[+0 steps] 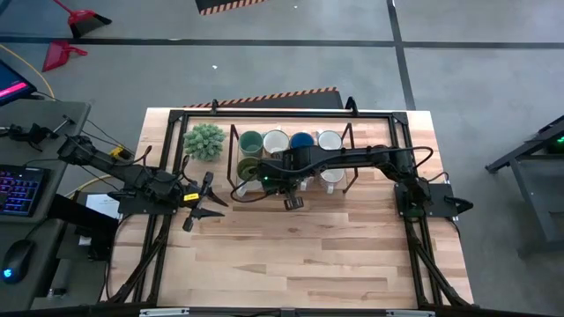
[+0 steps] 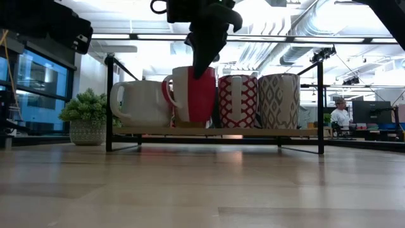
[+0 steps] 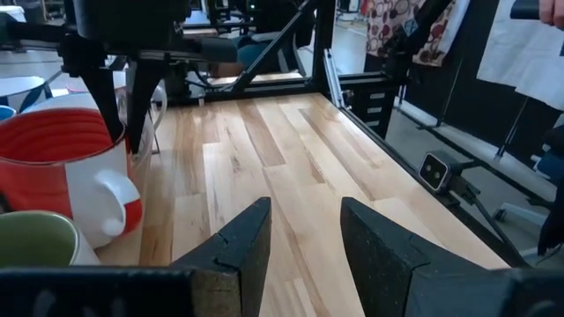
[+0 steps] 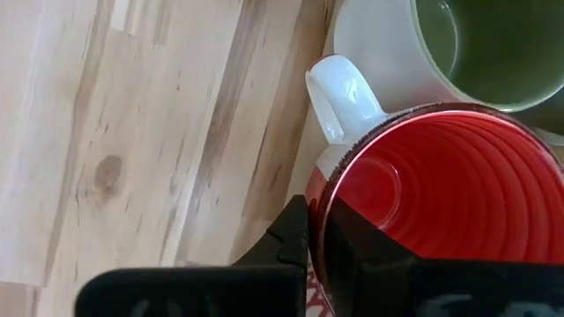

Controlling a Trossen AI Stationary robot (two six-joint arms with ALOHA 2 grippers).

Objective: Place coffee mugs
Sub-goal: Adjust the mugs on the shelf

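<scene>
The red mug (image 2: 193,95) with a white handle stands in the front row of a black wire rack (image 2: 319,107), between the olive-green-lined cream mug (image 2: 139,101) and two patterned mugs (image 2: 237,101). My right gripper (image 4: 322,224) reaches over the rack (image 1: 233,158) from the table's right and is shut on the red mug. Behind, the teal-green (image 1: 251,141), white (image 1: 276,141), blue (image 1: 302,141) and white (image 1: 330,141) mugs form the back row. My left gripper (image 1: 207,198) hovers open to the rack's left, above the table. My right gripper pinches the red mug's rim (image 4: 319,198), a short way round from the white handle (image 4: 339,97). One finger (image 4: 370,251) is inside the mug and one (image 4: 291,233) outside. The fingers come from above, pointing down. The mug stays upright, its base at shelf height; whether it rests there, I cannot tell.
A spiky green potted plant (image 1: 204,141) stands at the rack's far left corner. Neighbouring mugs sit close on both sides of the red mug. Bare wooden tabletop (image 1: 308,255) stretches from the rack toward the near edge. A black frame (image 1: 264,113) borders the table.
</scene>
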